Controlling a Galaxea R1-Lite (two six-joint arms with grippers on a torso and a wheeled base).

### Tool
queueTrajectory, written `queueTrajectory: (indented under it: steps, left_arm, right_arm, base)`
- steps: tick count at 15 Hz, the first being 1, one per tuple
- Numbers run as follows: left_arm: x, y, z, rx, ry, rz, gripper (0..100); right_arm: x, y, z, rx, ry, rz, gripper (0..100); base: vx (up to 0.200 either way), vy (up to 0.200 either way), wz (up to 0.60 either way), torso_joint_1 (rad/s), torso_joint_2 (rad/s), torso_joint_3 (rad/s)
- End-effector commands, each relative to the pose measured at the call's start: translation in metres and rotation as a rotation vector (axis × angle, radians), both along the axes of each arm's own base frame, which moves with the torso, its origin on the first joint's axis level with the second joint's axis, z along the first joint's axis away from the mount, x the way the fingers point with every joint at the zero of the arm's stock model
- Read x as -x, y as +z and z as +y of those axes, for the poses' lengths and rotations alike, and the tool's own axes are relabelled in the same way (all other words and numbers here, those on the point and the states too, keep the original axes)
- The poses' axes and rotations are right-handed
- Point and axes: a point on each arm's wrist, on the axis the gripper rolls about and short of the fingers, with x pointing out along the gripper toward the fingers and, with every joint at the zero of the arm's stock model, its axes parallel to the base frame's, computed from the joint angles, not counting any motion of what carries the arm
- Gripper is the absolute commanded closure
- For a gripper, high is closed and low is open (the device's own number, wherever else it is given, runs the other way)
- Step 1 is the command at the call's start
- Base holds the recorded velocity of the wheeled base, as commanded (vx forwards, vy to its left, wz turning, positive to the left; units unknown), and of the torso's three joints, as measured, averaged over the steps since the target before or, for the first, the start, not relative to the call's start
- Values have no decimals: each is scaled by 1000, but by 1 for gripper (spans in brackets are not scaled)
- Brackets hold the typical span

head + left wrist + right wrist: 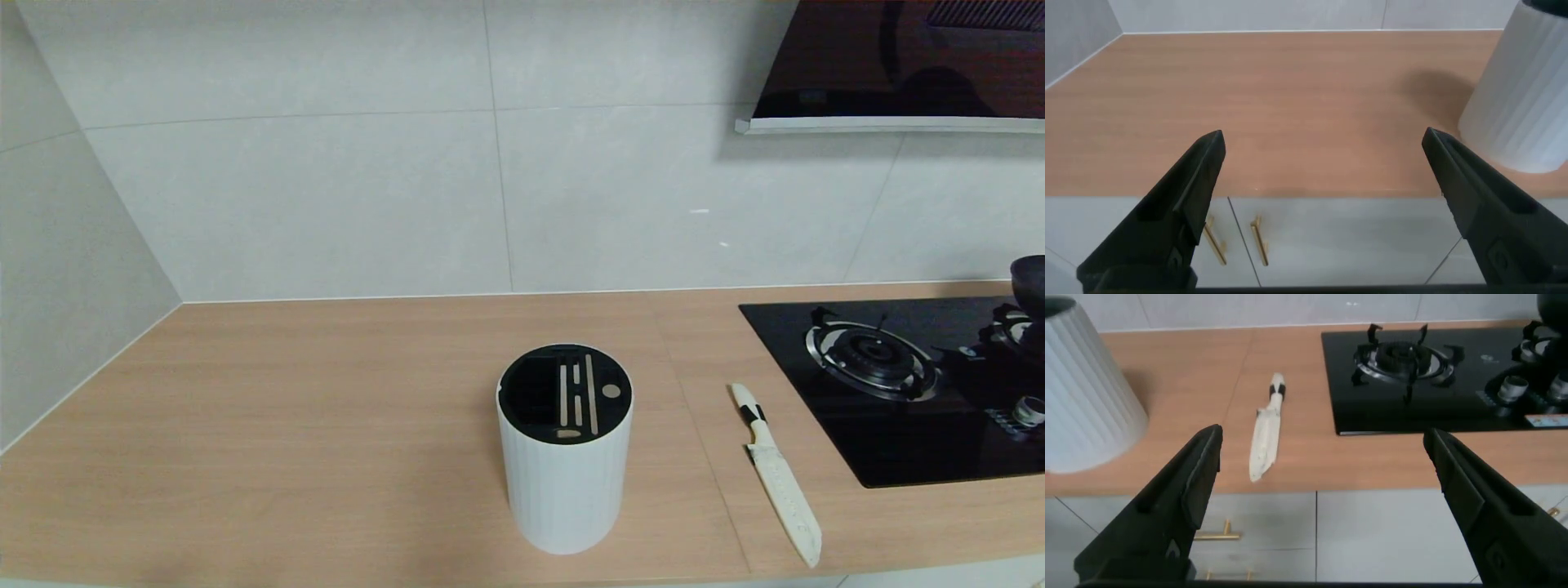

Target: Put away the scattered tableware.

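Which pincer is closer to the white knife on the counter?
Right. The right pincer hangs open before the counter edge, with the knife just ahead. The left pincer is on the white holder's other side, farther away.

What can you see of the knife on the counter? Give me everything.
The knife is cream all over, with a black band around the handle and faint dots along the blade; it looks like ceramic or plastic, I cannot tell which. It lies flat on the wooden counter, between the white holder and the black stove, touching neither. Its handle points toward the wall, its tip toward the counter's front edge. Nothing grips it.
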Motion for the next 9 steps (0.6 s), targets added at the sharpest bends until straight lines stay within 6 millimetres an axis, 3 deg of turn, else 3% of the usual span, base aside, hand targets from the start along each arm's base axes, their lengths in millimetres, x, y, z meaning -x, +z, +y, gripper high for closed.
queueTrajectory:
  steps: [1, 9]
  left_arm:
    - [0, 0, 0, 1, 2, 2, 0]
    - [0, 0, 0, 1, 0, 2, 0]
  right_arm:
    - [0, 0, 0, 0, 0, 1, 0]
    - [0, 0, 0, 7, 0, 3, 0]
  base:
    - [0, 0, 0, 27, -56, -22]
    - [0, 0, 0, 0, 0, 0]
